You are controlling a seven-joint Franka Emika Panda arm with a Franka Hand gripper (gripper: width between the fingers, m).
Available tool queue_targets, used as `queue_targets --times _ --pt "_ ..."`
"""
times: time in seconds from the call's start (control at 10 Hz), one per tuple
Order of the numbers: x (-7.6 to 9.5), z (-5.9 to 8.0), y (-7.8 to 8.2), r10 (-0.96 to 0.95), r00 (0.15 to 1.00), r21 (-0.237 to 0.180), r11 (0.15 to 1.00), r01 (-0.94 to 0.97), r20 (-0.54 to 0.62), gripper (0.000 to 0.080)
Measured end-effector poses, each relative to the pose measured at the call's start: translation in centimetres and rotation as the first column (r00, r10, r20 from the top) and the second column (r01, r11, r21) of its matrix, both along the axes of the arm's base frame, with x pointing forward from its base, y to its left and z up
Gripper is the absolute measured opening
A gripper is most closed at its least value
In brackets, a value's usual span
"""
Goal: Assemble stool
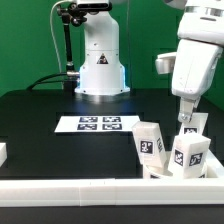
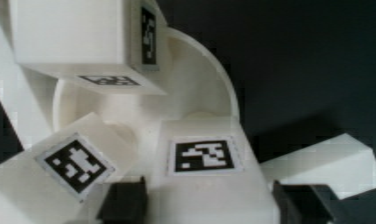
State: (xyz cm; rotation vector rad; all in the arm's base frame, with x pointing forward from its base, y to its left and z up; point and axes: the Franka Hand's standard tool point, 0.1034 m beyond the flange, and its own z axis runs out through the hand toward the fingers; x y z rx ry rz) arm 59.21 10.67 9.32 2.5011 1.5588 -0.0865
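Note:
The stool's white parts stand in a cluster at the exterior view's lower right. One tagged leg (image 1: 150, 141) stands upright and a second tagged leg (image 1: 188, 153) is beside it. My gripper (image 1: 186, 121) hangs straight down just above the second leg. In the wrist view the round seat (image 2: 199, 95) fills the middle and the leg between my fingers carries a square tag (image 2: 206, 153). A leg block (image 2: 92, 45) stands at its far side and a tagged leg (image 2: 69, 165) leans at its edge. My gripper (image 2: 215, 203) is half closed, its dark fingers (image 2: 128, 202) over the seat surface, holding a white part.
The marker board (image 1: 98, 123) lies on the black table's middle. A long white rail (image 1: 90, 190) runs along the front edge, close to the stool parts. A small white piece (image 1: 3, 152) sits at the exterior view's left edge. The robot's base (image 1: 100, 62) stands at the back.

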Motion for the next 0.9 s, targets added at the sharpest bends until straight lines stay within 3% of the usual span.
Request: queue_targets --times 0.5,0.9 --pt "-0.02 -0.04 -0.11 -0.188 0.982 0.013 0.982 0.187 0.035 0.0337" --pt "-0.06 -0.09 -0.16 -0.525 0.846 0.057 0.851 0.522 0.093 0.0337"
